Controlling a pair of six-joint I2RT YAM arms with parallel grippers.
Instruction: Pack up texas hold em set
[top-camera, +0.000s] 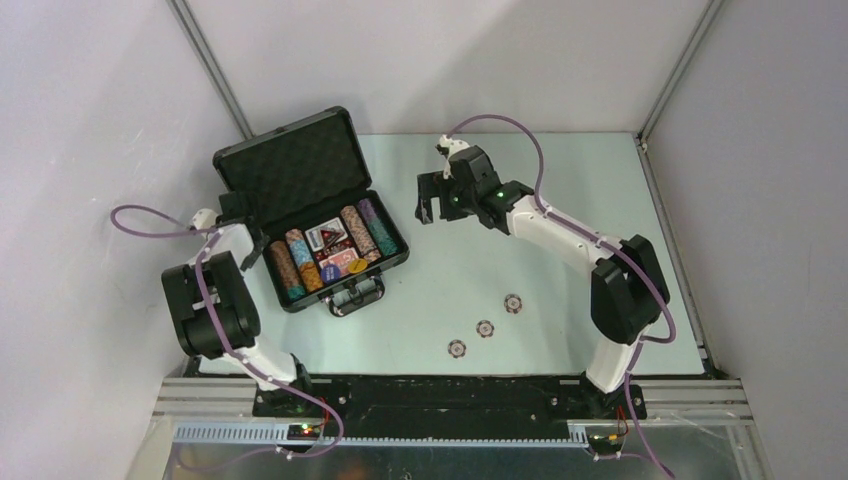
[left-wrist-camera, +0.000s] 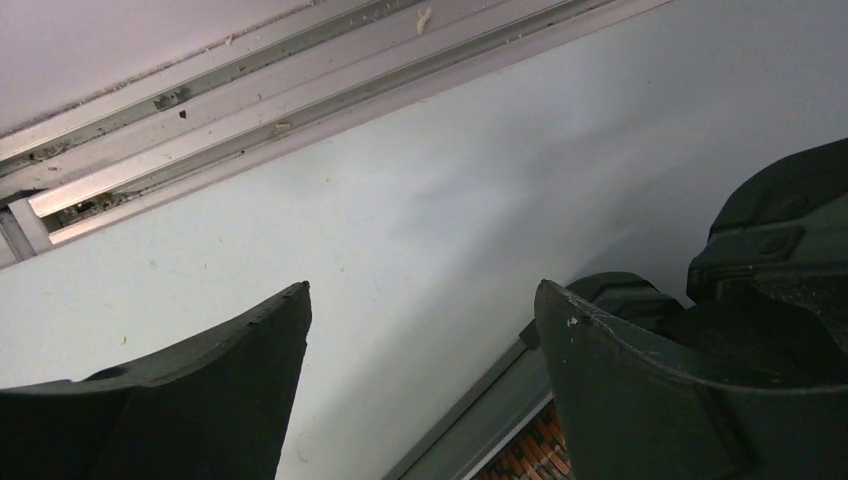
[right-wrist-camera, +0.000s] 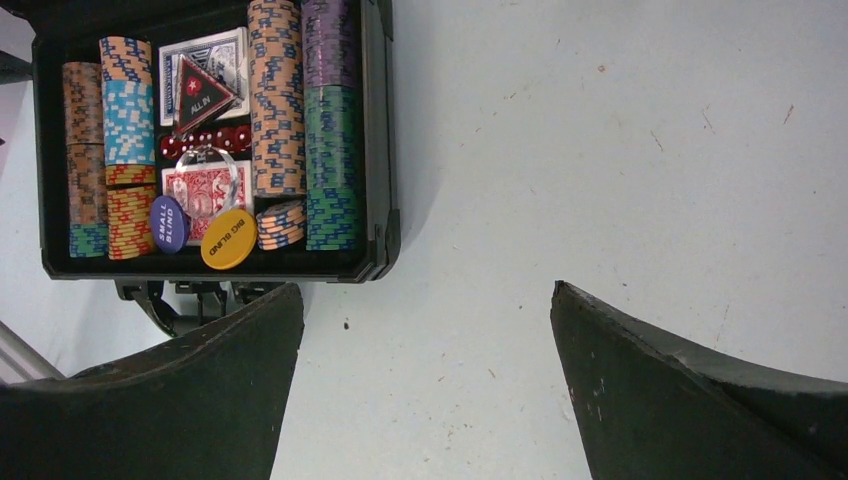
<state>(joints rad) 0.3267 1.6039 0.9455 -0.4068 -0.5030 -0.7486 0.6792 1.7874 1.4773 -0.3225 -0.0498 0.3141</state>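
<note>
The black case (top-camera: 290, 165) lies open on the bench (top-camera: 560, 200), its foam-lined lid tipped back and its handle (top-camera: 357, 296) facing the arms. Inside the case, striped chips (right-wrist-camera: 275, 100) fill long rows on both sides of the middle slot. That slot holds a blue card deck (right-wrist-camera: 232, 55), red dice (right-wrist-camera: 205, 140) and a red card deck (right-wrist-camera: 195, 190), with a yellow disc (right-wrist-camera: 228, 240) and a blue disc (right-wrist-camera: 168, 222) at the handle end. Three loose chips (top-camera: 485, 328) lie in a slanting line on the bench, right of the case and nearer the arms. The left claw (left-wrist-camera: 420, 300) is at the case's left side by the lid, spread wide, holding nothing. The right claw (top-camera: 430, 205) hangs right of the case, also spread wide and empty.
</note>
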